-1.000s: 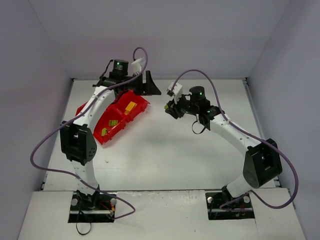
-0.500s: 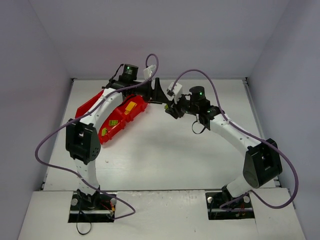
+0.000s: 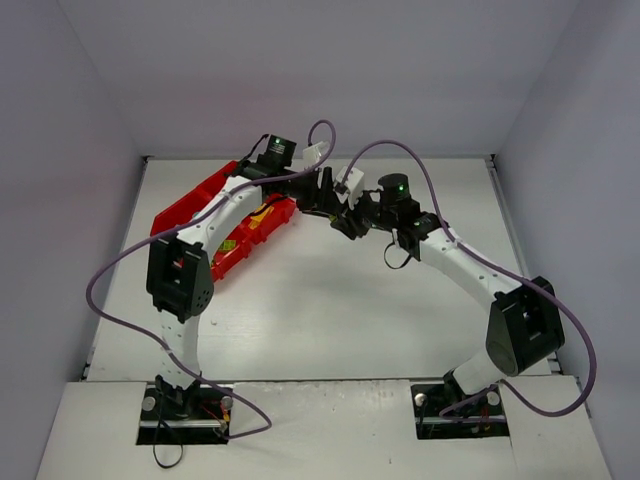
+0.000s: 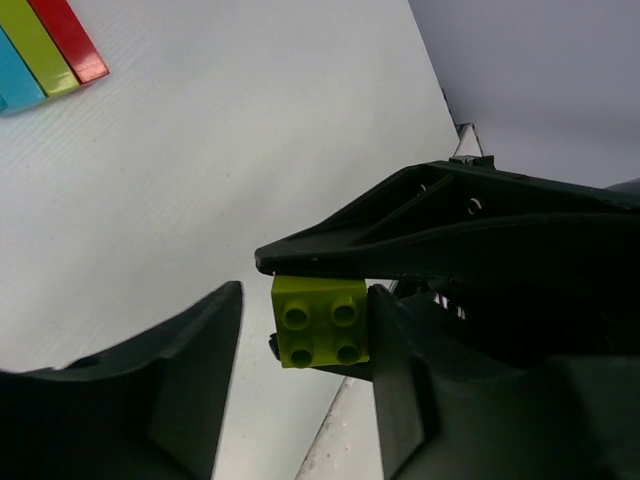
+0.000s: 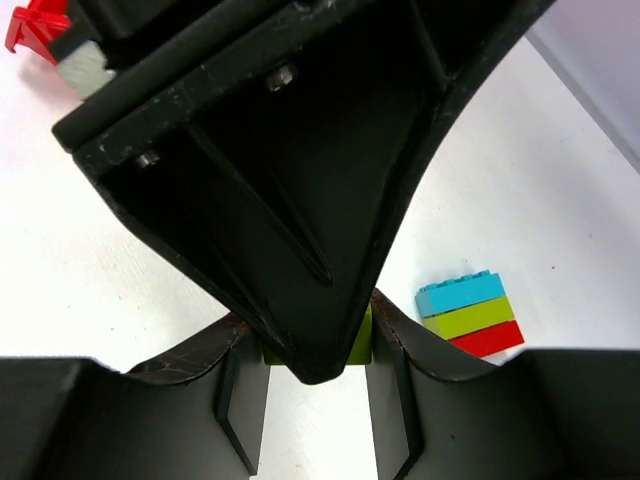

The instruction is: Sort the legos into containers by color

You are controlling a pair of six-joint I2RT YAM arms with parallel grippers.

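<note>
One lime green lego [image 4: 320, 322] hung above the table [image 3: 330, 300], at the far centre where the two arms met. The right pincer [image 5: 305, 350] was clamped tight on it, a finger pressed against each of two opposite faces. The left pincer [image 4: 305, 300] stood partly open around the same lego: one finger lay against it, while a gap showed before the other.

The left arm [image 3: 180, 280] rose from its base, bent at the elbow and stretched far and rightward over the red tray [image 3: 185, 210], with its wrist pointing at the right arm [image 3: 470, 270]. That arm reached far and leftward from its own elbow. A stack of teal-blue, lime and red bricks [image 5: 470, 315] lay flat on the table just beside the meeting point. The tray sat at the far left, partly hidden under the left arm.

A second earlier the left pincer had hovered over the far end of the tray, well apart from the right pincer. It had since swung rightward to close that gap. The right arm had not moved.
</note>
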